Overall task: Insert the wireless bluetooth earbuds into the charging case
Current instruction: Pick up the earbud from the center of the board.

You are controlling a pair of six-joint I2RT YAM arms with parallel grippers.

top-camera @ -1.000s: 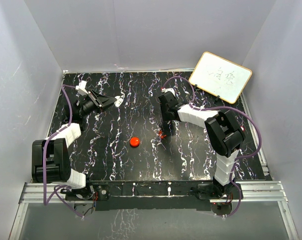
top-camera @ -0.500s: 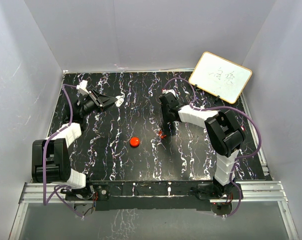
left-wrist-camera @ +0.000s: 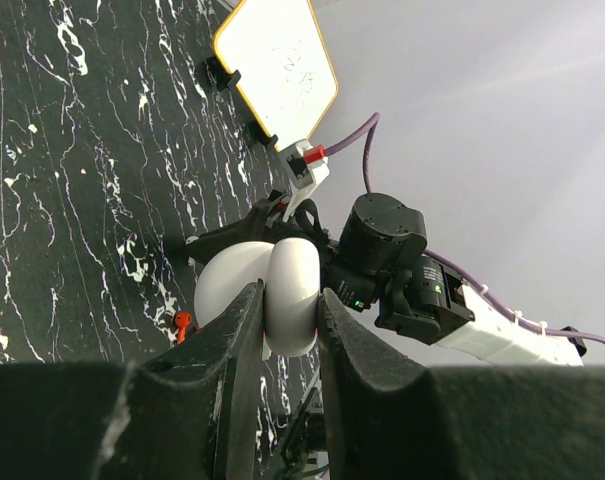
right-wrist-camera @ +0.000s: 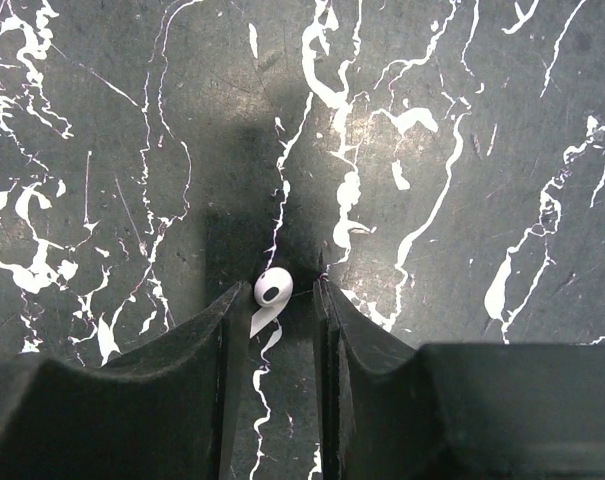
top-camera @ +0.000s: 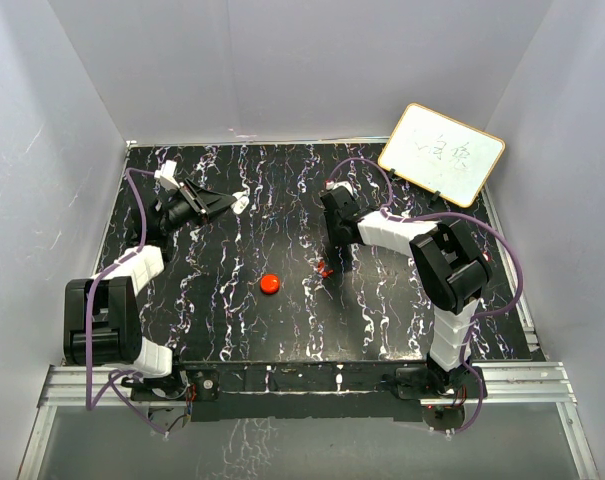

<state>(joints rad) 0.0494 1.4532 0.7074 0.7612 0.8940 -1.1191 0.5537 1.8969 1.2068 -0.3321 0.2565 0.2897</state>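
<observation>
Currently: left gripper over the far-left part of the black, white-veined marble-pattern table, pointing across toward the right arm. Its fingers are clamped on a glossy white rounded plastic charging case (two lobes showing, a seam between them). Right gripper points down at the table, right of centre. Its jaws are narrowly apart around a tiny white plastic earbud, which lies on the surface with a sliver of gap each side. Round red plastic puck sits near table centre, apart from both grippers. Small red piece lies just beside the right gripper.
</observation>
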